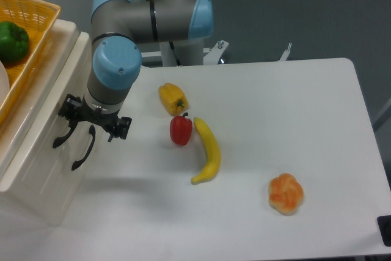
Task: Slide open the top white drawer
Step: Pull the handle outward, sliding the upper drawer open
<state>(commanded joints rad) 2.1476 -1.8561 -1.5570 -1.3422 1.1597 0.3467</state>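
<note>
The small cream-white cabinet (36,169) stands at the table's left edge, its front facing right. The top white drawer (43,117) has a curved black handle (61,137), and my gripper (91,124) sits right at that handle's upper end, wide open. The fingertips show below the black gripper body. The lower drawer's own black handle (84,151) hangs just below the gripper and is not held. The top drawer front stands only slightly out from the cabinet.
A yellow wicker basket (33,25) with a green pepper (12,41) rests on the cabinet top. On the table lie a yellow pepper (173,98), a red pepper (181,130), a banana (208,151) and an orange bun-like item (286,194).
</note>
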